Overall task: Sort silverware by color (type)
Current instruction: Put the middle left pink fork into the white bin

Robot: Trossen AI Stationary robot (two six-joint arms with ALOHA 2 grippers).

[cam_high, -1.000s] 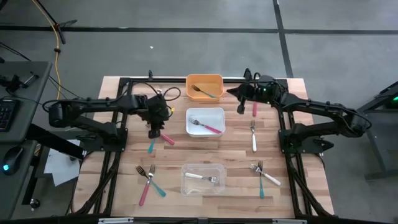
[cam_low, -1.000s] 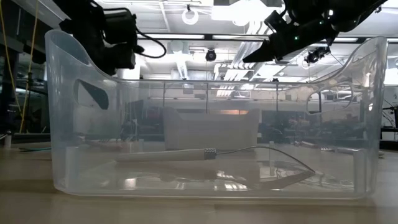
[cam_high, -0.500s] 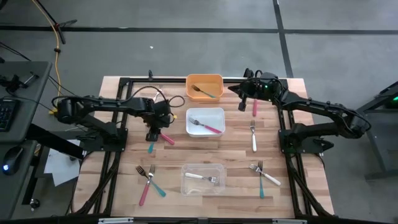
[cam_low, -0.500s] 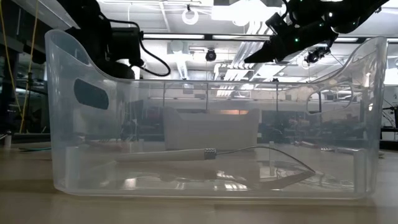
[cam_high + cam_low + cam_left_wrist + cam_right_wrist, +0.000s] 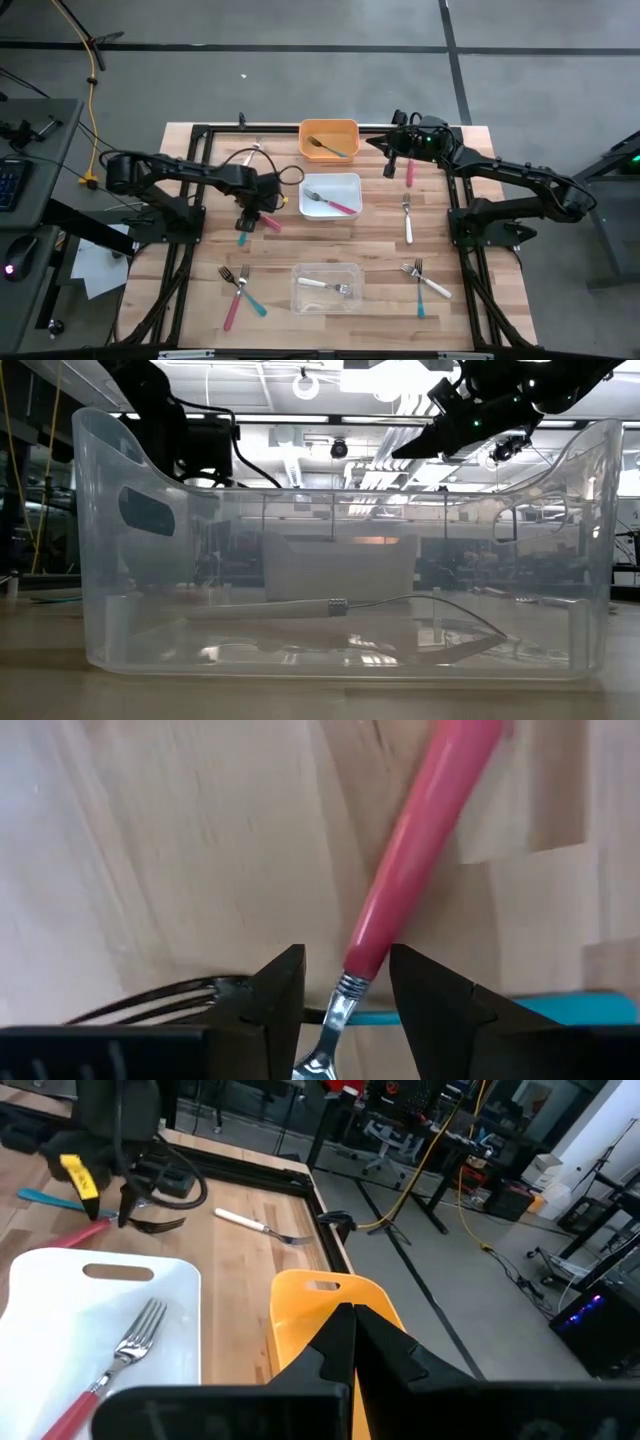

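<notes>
Wooden table [image 5: 190, 300]: left claw [image 5: 246, 217] spread astride pink fork [image 5: 415, 860], right claw [image 5: 391, 170] pinched empty.

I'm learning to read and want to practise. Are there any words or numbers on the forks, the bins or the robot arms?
None can be read.
The yellow tag on the left arm's cable: any print is too small to tell.
The orange bin, white bin and clear bin: no labels show.
</notes>
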